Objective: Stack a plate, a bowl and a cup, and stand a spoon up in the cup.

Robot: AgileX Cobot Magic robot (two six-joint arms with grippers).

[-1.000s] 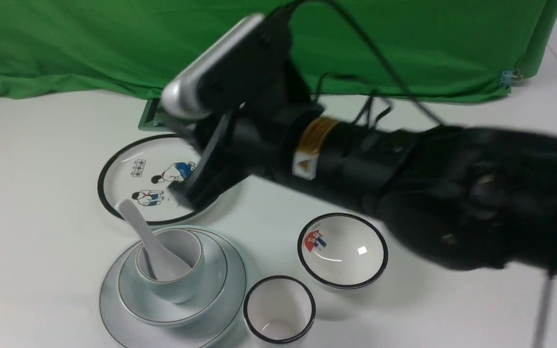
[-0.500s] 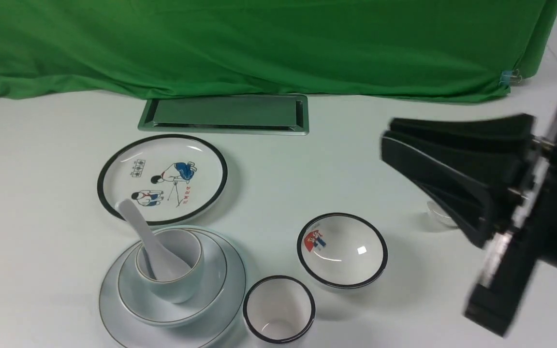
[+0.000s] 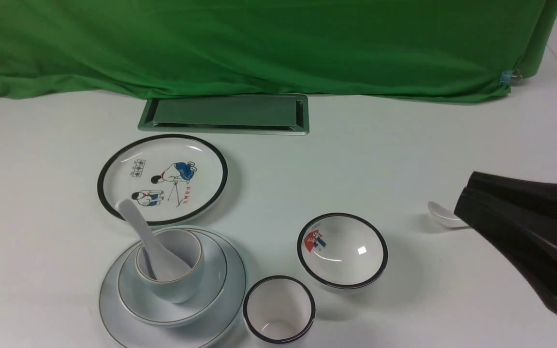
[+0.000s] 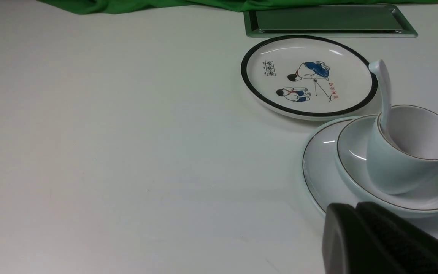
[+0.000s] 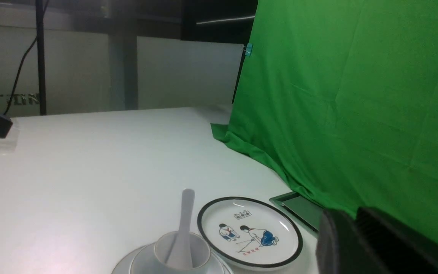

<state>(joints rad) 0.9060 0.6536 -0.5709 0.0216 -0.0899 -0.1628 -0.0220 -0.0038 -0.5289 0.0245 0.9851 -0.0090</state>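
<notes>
Front view: on the near left of the white table sits the plain plate, with the pale bowl nested on it and the pale blue cup standing upright inside the bowl. The white spoon stands in the cup, its handle leaning up toward the far left. Just behind the stack lies a picture plate with a black rim. To the right of the stack are a black-rimmed bowl and, nearer, a black-rimmed cup. A green cloth hangs at the far side, with a metal tray below it. At the right edge the right gripper hovers well apart from the stack, its two black fingers lying together with nothing between them. It half hides a second spoon.

Left wrist view: the left gripper shows as two dark fingers pressed side by side, empty, just beside the plate's rim. The cup with its spoon stands in the bowl beyond.

Right wrist view: the right gripper's fingers are drawn together, holding nothing. The cup and spoon show low in the picture, beside the picture plate.
</notes>
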